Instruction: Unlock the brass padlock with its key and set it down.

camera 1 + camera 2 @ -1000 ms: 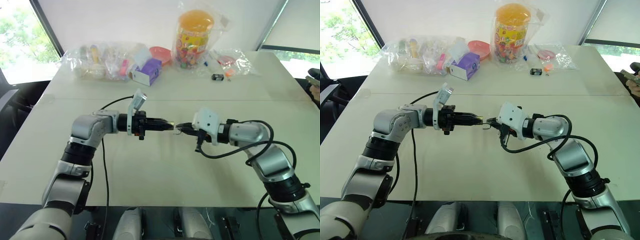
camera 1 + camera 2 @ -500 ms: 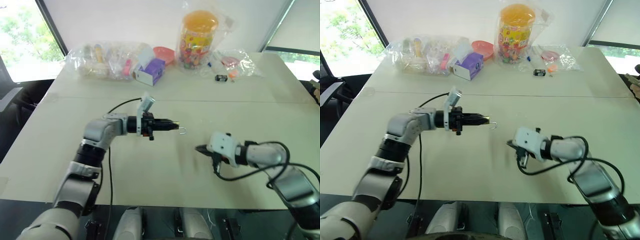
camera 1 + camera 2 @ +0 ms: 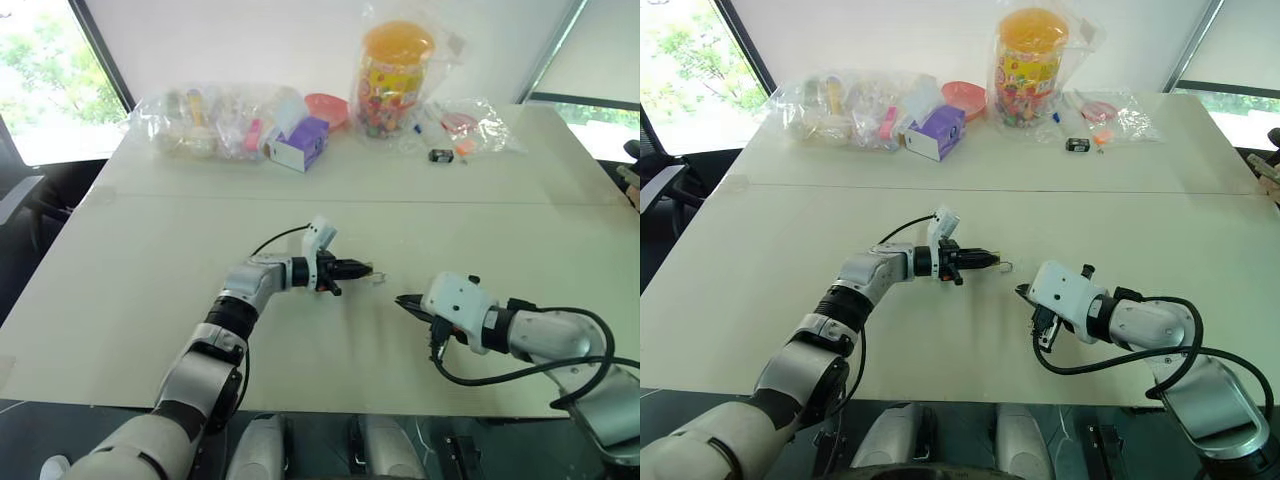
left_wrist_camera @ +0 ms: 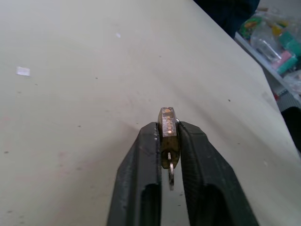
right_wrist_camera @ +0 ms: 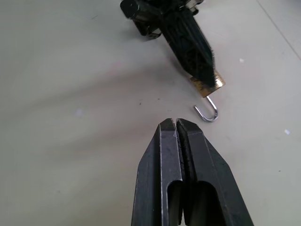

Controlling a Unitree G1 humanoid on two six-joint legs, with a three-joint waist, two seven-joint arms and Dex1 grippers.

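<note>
Bare cream table (image 3: pixel 140 290) spreads wide around both arms, clutter kept to its far edge. One brass padlock (image 4: pixel 168 129), shackle swung open, sits pinched in the left gripper (image 4: pixel 168 136) low over mid-table. Nearby, the right gripper (image 5: pixel 175 126) is closed, empty.

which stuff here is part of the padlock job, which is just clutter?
Job:
- brass padlock, shackle swung open, between the left hand fingers, low over the table
- right hand, shut, a little apart from it

Clutter, along the table's far edge:
- plastic bags of small items
- purple box
- orange-lidded jar
- small black object
</note>
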